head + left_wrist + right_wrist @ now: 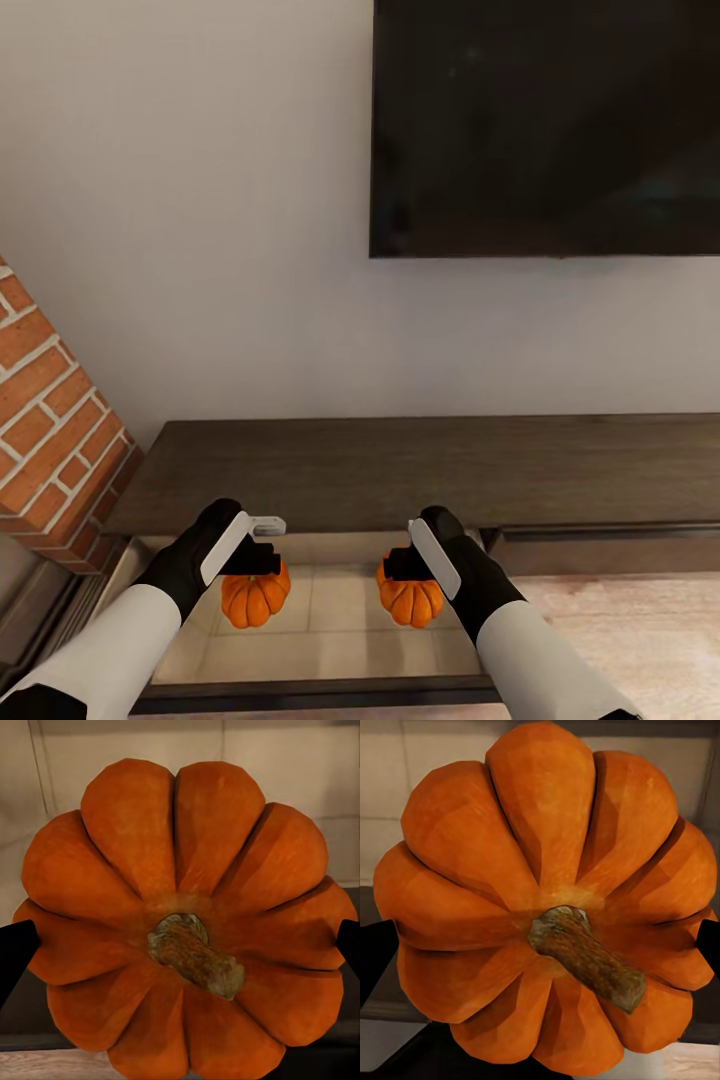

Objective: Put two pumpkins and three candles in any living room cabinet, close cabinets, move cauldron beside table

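orange and ribbed, two pumpkins hang over the pale beige interior of the open drawer (330, 610) of the dark-brown wooden cabinet (420, 470): the left claw (252, 556) grips the left pumpkin (255, 598), the right claw (405, 565) grips the right pumpkin (411, 602). red brick wall (50, 420) flanks left; a black screen (545, 125) hangs above.

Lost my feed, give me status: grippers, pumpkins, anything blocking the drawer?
Left gripper shut on left pumpkin; right gripper shut on right pumpkin. Both over the open drawer of the cabinet. Nothing in the way.
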You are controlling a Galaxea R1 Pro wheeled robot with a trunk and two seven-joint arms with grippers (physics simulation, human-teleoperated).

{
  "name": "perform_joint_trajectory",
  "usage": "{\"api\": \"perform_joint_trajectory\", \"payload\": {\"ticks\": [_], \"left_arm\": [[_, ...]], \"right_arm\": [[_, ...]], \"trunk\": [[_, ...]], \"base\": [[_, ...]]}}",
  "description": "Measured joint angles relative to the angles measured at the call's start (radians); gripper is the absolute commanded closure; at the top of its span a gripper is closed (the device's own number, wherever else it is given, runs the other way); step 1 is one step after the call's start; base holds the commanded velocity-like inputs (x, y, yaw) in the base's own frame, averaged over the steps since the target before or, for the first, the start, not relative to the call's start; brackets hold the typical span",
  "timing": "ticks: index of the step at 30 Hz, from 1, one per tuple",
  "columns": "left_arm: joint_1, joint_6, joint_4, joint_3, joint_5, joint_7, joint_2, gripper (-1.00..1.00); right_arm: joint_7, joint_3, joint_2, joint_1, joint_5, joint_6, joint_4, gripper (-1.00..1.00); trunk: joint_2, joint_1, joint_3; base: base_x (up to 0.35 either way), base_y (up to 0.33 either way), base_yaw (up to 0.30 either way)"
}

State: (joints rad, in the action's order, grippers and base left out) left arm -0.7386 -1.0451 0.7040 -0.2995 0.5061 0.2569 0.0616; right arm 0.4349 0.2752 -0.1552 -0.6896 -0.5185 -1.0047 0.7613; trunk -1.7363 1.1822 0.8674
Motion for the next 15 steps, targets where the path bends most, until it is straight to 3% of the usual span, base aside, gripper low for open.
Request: {"api": "perform_joint_trajectory", "payload": {"ticks": [15], "left_arm": [[-0.016,0.0,-0.059,0.002,0.0,0.001,-0.004,1.0]], "right_arm": [[-0.001,0.0,-0.002,0.0,0.0,0.003,0.0,1.0]], "trunk": [[-0.105,0.058,0.047]], "base": [[0.0,0.0,0.0]]}}
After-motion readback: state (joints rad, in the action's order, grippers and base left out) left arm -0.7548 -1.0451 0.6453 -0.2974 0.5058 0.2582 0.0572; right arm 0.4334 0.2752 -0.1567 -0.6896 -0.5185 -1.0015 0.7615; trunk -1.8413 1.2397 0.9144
